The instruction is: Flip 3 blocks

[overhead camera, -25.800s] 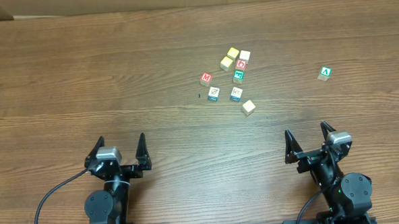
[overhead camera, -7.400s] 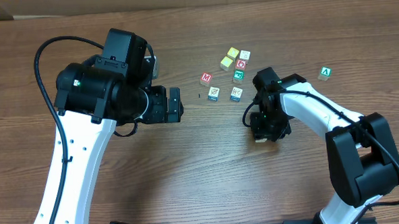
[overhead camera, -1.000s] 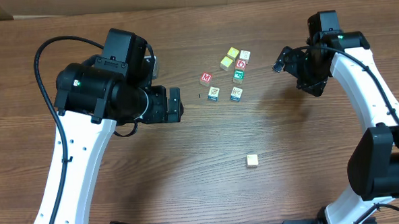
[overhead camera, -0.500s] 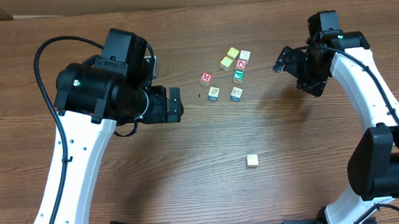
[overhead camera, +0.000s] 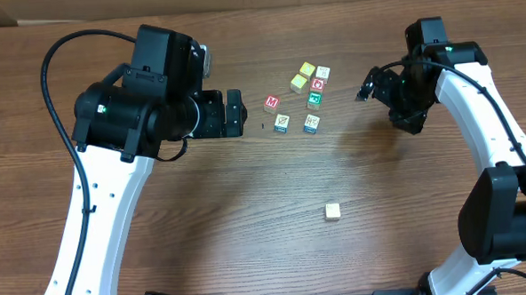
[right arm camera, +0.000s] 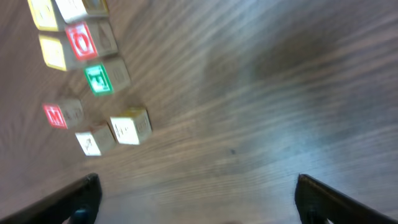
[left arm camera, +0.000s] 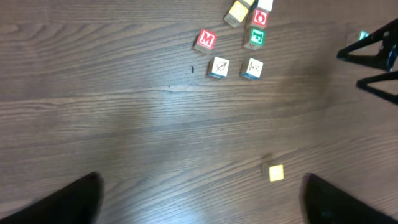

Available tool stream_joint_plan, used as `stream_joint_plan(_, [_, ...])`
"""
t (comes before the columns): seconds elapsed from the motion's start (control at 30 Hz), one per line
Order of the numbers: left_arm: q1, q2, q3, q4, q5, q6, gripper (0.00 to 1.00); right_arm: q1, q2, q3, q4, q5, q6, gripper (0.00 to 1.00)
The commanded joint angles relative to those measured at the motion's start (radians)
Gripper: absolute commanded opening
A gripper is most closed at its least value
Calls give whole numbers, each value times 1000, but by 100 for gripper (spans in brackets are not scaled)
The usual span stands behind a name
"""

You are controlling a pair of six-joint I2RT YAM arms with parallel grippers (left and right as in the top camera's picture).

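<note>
Wide and empty, both pincers face the blocks [overhead camera: 314, 99].
The left gripper [overhead camera: 235, 113] hangs spread with nothing in it just left of the cluster. The right gripper [overhead camera: 368, 83] is just as wide on the far side, and both look lined up for a pick. 1 lone block [overhead camera: 333, 212] lies well apart, nearer the robot, probably already flipped. Since half a second ago the left arm has moved only a little, and the right has barely shifted.

block cluster [overhead camera: 314, 99] centre-back, L gripper [overhead camera: 237, 113] left of it, R gripper [overhead camera: 367, 82] right, lone block [overhead camera: 333, 212] well in front
</note>
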Motion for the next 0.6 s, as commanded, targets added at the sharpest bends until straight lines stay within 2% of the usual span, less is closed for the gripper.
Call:
stream_joint_plan(0.0, [-22,25,-3,-7,-8,-6,72,-2,-22,-6,-20,-42,-1,67])
stream_joint_plan(0.07, [-31,49,-3,-6,-17,-10,51,15,-22,-8,-25,-33,-1,41])
stream_joint_plan(0.1, [-34,68,-3,-5,-24,-10,40,27,-22,-8,-28,-26,0,34])
stream_joint_plan(0.17, [-34,109,-3,-4,-40,-10,39,55,-22,-8,-34,-3,-1,31])
stream_joint_plan(0.2, [-34,141,-3,-3,-56,-7,47,71,-22,-9,-38,9,-1,33])
stream_joint_plan(0.23, [-34,165,-3,-1,-66,-5,52,82,-22,-9,-40,12,-1,35])
stream_joint_plan(0.4, [-34,315,-3,51,-82,40,56,146,-22,-14,-34,16,0,52])
stream_joint_plan(0.47, [-34,373,-3,89,-80,40,56,169,-21,-15,-19,17,0,63])
stream_joint_plan(0.57, [-34,450,-3,148,-74,55,55,203,-21,-15,14,17,1,68])
